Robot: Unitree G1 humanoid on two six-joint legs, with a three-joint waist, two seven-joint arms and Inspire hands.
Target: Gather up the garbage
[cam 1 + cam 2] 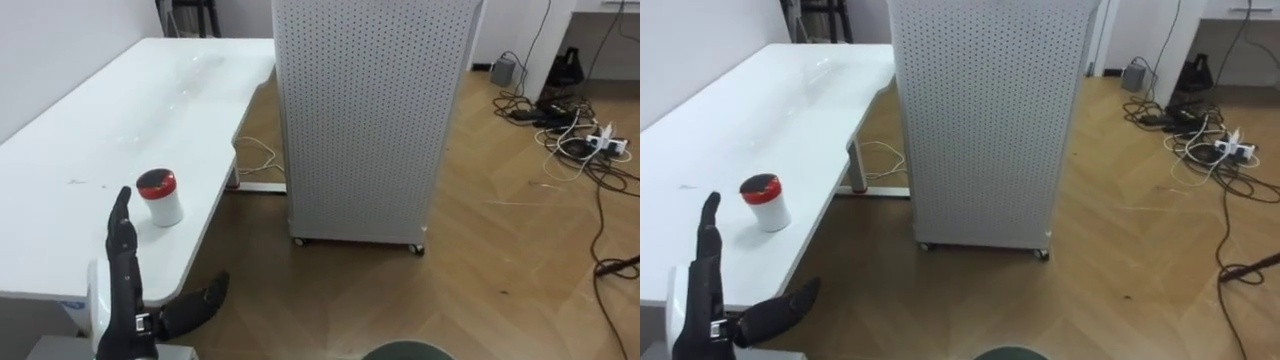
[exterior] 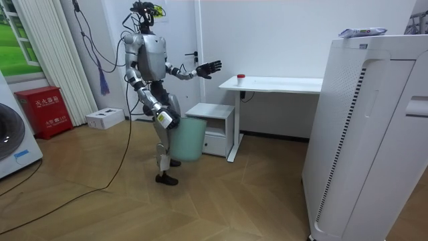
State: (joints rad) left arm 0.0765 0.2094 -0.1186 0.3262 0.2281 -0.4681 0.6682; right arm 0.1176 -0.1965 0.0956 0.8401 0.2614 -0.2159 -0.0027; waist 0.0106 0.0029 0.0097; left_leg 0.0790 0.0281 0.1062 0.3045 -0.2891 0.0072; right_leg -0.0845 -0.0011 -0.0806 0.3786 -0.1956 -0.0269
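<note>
Robot's left hand point(image 1: 122, 275) is raised and released: fingers straight, thumb splayed, holding nothing. The garbage, a white cup with red lid point(image 1: 160, 196), stands upright on the white desk point(image 1: 90, 140) just past the fingertips and slightly to their right, no contact. Farther right of the hand there's a perforated white cabinet point(image 1: 365, 120) on the floor and a green bin point(image 2: 184, 139) close by the robot's legs; the right hand point(image 2: 167, 122) hangs low, holding that bin. My read: reach stage only, nothing picked yet, so grasp, lift and drop in the bin are all left.
</note>
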